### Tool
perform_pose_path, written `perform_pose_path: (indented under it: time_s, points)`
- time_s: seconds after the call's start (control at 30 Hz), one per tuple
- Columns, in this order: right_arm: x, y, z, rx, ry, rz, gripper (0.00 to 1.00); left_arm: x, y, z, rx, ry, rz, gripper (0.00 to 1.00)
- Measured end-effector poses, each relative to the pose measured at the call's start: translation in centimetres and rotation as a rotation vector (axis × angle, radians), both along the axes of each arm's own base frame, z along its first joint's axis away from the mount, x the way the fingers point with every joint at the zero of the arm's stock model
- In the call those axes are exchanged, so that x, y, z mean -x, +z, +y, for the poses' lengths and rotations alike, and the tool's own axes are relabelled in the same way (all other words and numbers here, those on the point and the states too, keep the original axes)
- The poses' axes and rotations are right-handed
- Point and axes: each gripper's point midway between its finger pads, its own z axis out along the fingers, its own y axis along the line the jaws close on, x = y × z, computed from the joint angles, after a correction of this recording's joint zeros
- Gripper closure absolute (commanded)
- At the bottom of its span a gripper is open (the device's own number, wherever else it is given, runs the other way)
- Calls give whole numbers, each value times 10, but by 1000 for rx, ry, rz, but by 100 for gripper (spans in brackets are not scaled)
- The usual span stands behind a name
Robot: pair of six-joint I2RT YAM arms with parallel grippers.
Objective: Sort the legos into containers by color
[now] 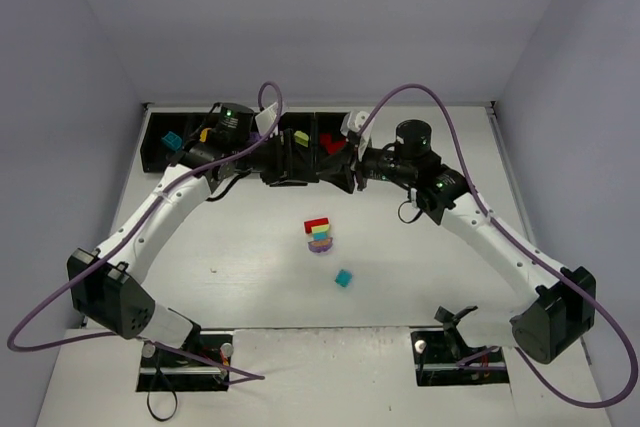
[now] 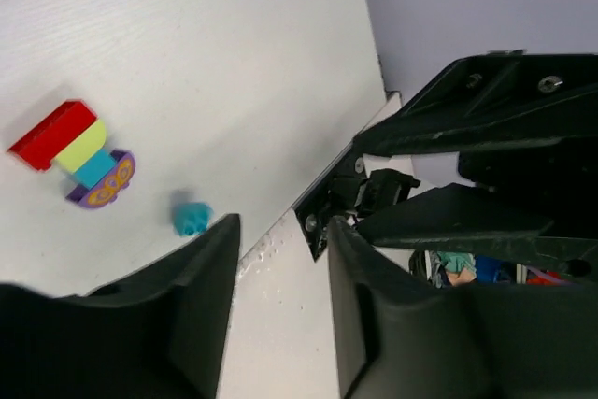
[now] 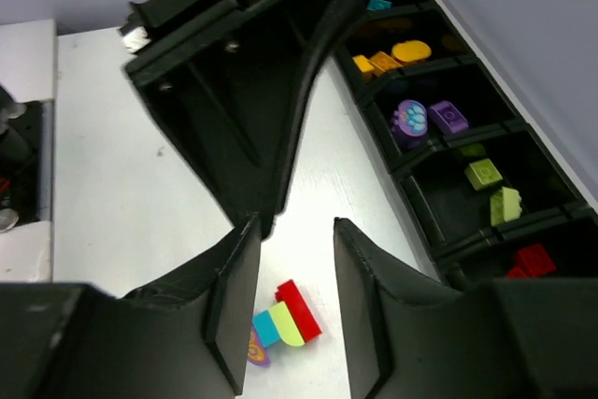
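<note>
We see both arms stretched towards the far edge of the white table (image 1: pixel 230 277), where the row of black bins (image 1: pixel 152 155) stands along the back wall. The left gripper (image 2: pixel 282 226) and the right gripper (image 3: pixel 294 226) face each other close together, just in front of the middle bins; we cannot tell whether they touch. Each is clenched down to a narrow slot, and we see no brick in either slot.

From the right wrist we look into the bins. Counting from the left end, they hold a teal brick (image 3: pixel 378 4), orange pieces (image 3: pixel 388 58), purple pieces (image 3: pixel 425 119), lime bricks (image 3: pixel 493 192) and red bricks (image 3: pixel 531 259).

Two things lie out on the table's middle, well apart from both grippers. One is a stack (image 1: pixel 320 234) joined in the order red, lime, teal, purple. The other is a loose teal brick (image 1: pixel 343 278), near the stack but not touching it, on the side towards the arm bases.
</note>
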Motion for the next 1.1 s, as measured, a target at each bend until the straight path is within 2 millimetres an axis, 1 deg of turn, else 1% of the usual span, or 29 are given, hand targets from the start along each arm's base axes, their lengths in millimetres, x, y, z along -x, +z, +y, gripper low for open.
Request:
perform_pose_path:
  time_s: [0.03,0.07,0.1,0.13,0.17,0.2,0.23,0.27,0.3,0.37,0.47,0.5,0.6,0.7,0.73,0.8,0.87,0.93,1.03,1.07,1.1]
  points:
    - [-3,-1,-1,4,-21,2,61,0,-5,3,-23,7,4,58]
    - [-9,-8,-7,16,-78,19,57,0,-11,6,-51,13,5,48]
    - [-10,-9,-7,18,-84,20,57,1,-19,11,-91,19,3,48]
    - [-14,-13,-11,18,-128,40,56,0,-23,13,-108,22,-6,45]
    - [-17,-19,-15,22,-170,63,55,-1,-28,15,-126,21,-13,39]
    - [-19,-26,-20,26,-211,91,46,-1,-35,18,-146,21,-19,37]
    - [-21,-35,-25,28,-256,131,40,-1,-43,20,-166,21,-18,36]
    - [-23,-45,-32,31,-306,174,30,1,-57,24,-202,18,-12,35]
    - [-24,-54,-37,37,-348,212,28,2,-62,26,-213,16,-10,35]
    - [-29,-73,-53,38,-459,296,25,7,-82,30,-268,4,-9,34]
    - [-36,-96,-81,34,-629,419,27,21,-97,29,-324,-47,-31,34]
    - [-39,-101,-91,23,-686,458,28,28,-99,25,-334,-75,-51,34]
    - [-52,-111,-132,-36,-870,555,28,53,-101,11,-365,-183,-140,34]
    - [-61,-118,-172,-97,-1034,624,28,85,-101,-10,-377,-332,-246,34]
    - [-63,-120,-183,-116,-1078,647,28,94,-102,-17,-377,-373,-273,34]
    - [-66,-123,-199,-146,-1142,684,28,112,-106,-31,-385,-452,-310,34]
    - [-66,-127,-212,-172,-1194,724,27,123,-117,-42,-410,-502,-314,34]
    - [-67,-131,-225,-202,-1245,762,27,132,-133,-53,-459,-533,-312,34]
    - [-67,-138,-239,-233,-1306,803,27,145,-160,-69,-534,-560,-289,33]
    - [-67,-141,-243,-237,-1325,812,24,151,-170,-73,-560,-565,-273,32]
    - [-67,-143,-246,-242,-1341,822,24,156,-180,-76,-587,-568,-260,31]
